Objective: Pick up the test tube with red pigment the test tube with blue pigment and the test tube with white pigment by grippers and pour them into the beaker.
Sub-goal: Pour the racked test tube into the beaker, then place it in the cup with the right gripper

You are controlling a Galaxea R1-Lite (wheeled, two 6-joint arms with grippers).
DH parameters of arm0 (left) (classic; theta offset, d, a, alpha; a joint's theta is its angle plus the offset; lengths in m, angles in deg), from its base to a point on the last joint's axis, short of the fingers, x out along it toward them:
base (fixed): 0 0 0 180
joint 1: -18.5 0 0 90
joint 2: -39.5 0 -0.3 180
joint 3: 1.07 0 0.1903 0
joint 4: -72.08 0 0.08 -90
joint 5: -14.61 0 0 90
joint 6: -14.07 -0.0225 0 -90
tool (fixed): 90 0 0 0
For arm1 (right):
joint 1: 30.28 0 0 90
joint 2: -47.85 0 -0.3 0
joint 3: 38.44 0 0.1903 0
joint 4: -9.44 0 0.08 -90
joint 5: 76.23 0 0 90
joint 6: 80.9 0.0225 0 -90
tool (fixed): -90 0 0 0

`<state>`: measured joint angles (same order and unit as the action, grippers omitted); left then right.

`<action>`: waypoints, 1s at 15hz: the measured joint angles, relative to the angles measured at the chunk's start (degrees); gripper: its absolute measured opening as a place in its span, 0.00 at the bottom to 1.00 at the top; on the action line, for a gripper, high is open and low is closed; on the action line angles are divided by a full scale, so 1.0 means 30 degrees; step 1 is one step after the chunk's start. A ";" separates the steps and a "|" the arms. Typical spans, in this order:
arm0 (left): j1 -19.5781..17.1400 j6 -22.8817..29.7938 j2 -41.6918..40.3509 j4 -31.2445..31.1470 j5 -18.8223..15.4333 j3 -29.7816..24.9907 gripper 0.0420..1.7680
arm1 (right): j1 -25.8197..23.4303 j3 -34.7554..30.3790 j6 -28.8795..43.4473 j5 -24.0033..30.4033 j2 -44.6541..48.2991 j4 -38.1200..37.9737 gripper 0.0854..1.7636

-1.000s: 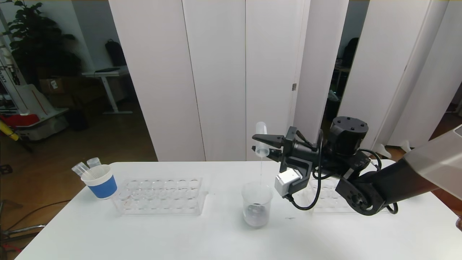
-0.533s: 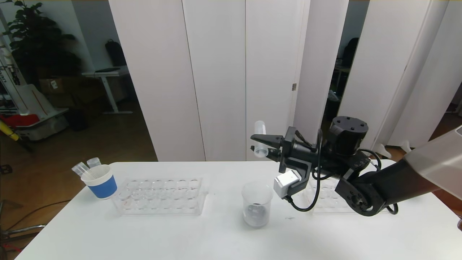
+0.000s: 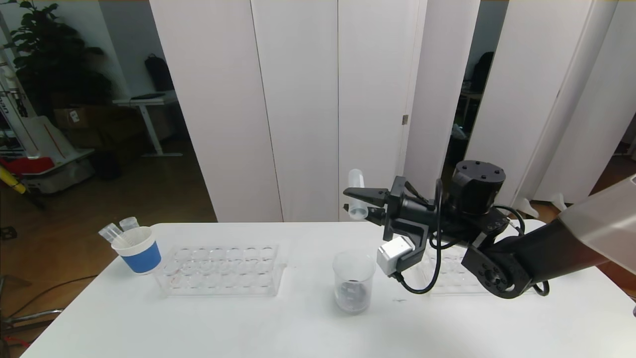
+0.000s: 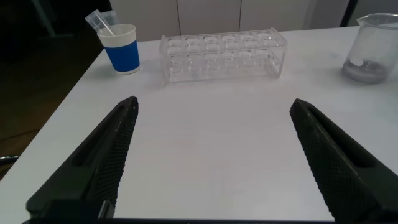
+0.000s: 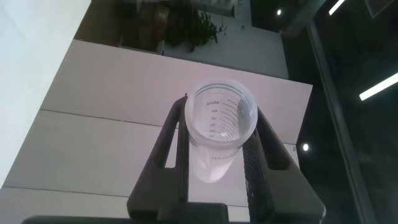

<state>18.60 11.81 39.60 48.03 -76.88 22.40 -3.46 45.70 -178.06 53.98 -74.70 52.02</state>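
Pouring stopped; tube (image 3: 357, 194) tilted (emptied).

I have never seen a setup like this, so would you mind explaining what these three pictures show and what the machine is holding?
This is a two-armed robot at a white table. The wide picture comes from a camera on its head, looking down at the work. The other two come from cameras on its wrists.

On the table stand a clear beaker with some greyish liquid at the bottom, a clear tube rack, a second rack partly behind the right arm, and a blue-and-white paper cup holding used tubes.

The right gripper is shut on a clear test tube, tipped mouth-down above the beaker; the tube looks nearly empty. The right wrist picture looks straight at that tube's mouth.

The left gripper hangs open over bare table, holding nothing.
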 joint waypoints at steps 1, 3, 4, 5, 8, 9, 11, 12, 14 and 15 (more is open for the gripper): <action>0.0000 -0.0008 0.0000 -0.0008 0.0004 0.0000 0.99 | -0.0004 -0.0008 0.0138 0.0000 0.0057 0.0000 0.29; 0.0000 -0.0008 0.0000 -0.0008 0.0000 0.0000 0.99 | -0.0065 0.0073 0.0394 -0.0008 0.0232 0.0004 0.29; 0.0000 -0.0008 0.0000 0.0000 0.0000 0.0000 0.99 | -0.0175 0.0049 0.0540 -0.0045 0.0390 -0.0008 0.29; 0.0000 0.0000 0.0000 -0.0008 0.0000 0.0000 0.99 | -0.0313 -0.0053 0.0853 -0.0118 0.0573 -0.0065 0.29; 0.0000 -0.0008 0.0000 0.0000 0.0000 0.0000 0.99 | -0.0638 -0.0557 0.1983 -0.1378 0.1646 -0.2101 0.29; 0.0000 -0.0008 0.0000 -0.0008 0.0004 0.0000 0.99 | -0.0756 -0.0731 0.2166 -0.2332 0.2235 -0.3629 0.29; 0.0000 0.0000 0.0000 -0.0008 0.0000 0.0000 0.99 | -0.0996 -0.0955 0.3040 -0.3621 0.3539 -0.6274 0.29; 0.0000 -0.0008 0.0000 -0.0008 0.0004 0.0000 0.99 | -0.1097 -0.1008 0.3759 -0.3974 0.4043 -0.6615 0.29; 0.0000 -0.0008 0.0000 -0.0008 0.0000 0.0000 0.99 | -0.1296 -0.0971 0.5262 -0.4840 0.4681 -0.6741 0.29; 0.0000 -0.0008 0.0000 0.0000 0.0000 0.0000 0.99 | -0.1378 -0.0918 0.6091 -0.5335 0.4880 -0.6725 0.29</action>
<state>18.60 11.79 39.60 48.03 -76.88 22.40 -7.60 42.94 -159.79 37.97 -60.06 31.85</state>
